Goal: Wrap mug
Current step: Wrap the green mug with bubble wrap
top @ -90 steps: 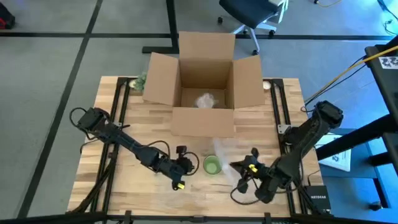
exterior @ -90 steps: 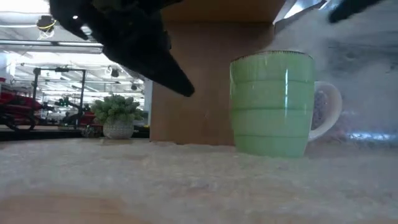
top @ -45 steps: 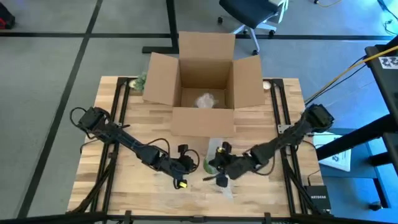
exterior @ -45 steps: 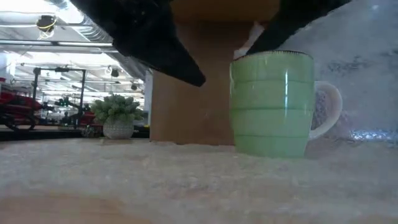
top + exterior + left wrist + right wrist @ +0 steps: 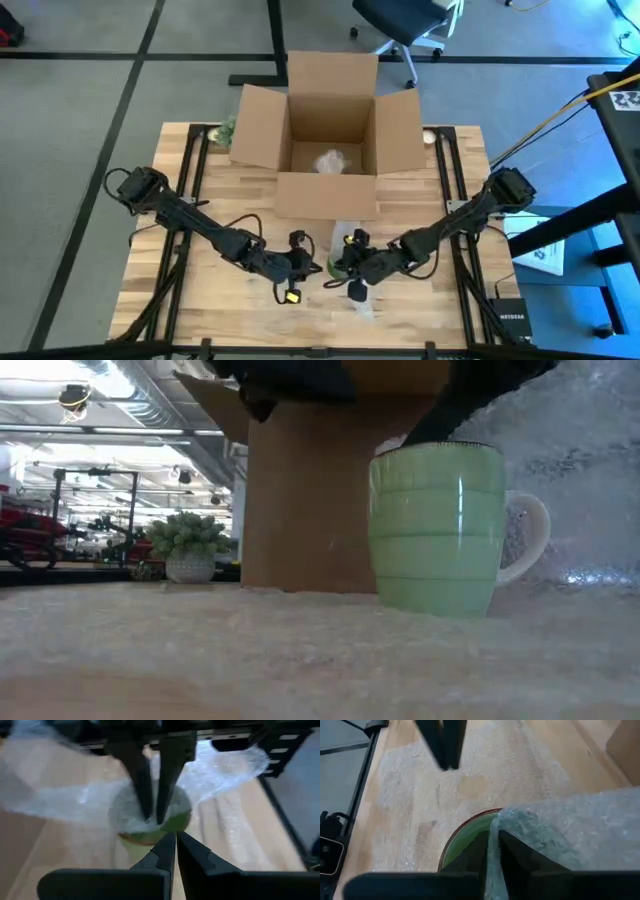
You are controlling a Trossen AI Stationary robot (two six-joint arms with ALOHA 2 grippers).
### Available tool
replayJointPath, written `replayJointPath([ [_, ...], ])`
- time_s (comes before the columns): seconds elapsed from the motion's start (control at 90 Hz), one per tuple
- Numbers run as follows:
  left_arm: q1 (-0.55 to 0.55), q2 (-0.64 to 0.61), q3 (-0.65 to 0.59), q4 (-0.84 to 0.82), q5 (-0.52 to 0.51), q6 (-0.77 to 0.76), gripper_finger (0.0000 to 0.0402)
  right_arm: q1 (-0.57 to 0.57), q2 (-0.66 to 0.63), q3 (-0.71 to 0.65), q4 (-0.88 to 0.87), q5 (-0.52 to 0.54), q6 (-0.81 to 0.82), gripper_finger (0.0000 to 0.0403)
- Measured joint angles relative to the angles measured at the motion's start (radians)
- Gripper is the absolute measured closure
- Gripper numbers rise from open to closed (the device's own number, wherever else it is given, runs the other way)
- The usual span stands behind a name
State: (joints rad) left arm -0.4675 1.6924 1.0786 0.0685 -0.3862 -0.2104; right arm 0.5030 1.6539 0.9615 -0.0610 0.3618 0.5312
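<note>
Right claw (image 5: 492, 851) is clamped on bubble wrap (image 5: 570, 825) over the green mug (image 5: 437, 526); left claw (image 5: 175, 851), fingers together, hovers beside the mug on the desk (image 5: 180, 300)

Left gripper (image 5: 314, 267) just left of the mug (image 5: 340, 265), fingers together. Right gripper (image 5: 343, 267) over the mug's rim, fingers clamped on bubble wrap (image 5: 570, 825).

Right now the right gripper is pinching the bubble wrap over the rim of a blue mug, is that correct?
Not quite: the mug is green, as the low view shows. The rest holds: the right gripper is shut on the bubble wrap at the mug's rim.
</note>
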Motion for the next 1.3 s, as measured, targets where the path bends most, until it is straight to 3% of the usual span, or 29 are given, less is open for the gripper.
replayJointPath([
  [0.2,0.008,0.004,-0.01,0.07,0.006,0.033,0.0402,0.0,0.0,0.0,-0.001,-0.023,-0.024,0.0267],
  [0.367,0.029,0.067,-0.02,0.204,0.032,0.057,0.0402,0.0,0.0,0.0,-0.002,-0.024,-0.063,0.0232],
  [0.911,0.037,0.179,-0.019,0.272,0.023,0.005,0.0402,0.0,-0.005,0.044,-0.06,-0.086,-0.067,0.023],
  [1.3,0.037,0.176,-0.019,0.277,0.017,0.005,0.0402,0.002,-0.008,0.269,-0.447,-0.068,-0.094,0.023],
])
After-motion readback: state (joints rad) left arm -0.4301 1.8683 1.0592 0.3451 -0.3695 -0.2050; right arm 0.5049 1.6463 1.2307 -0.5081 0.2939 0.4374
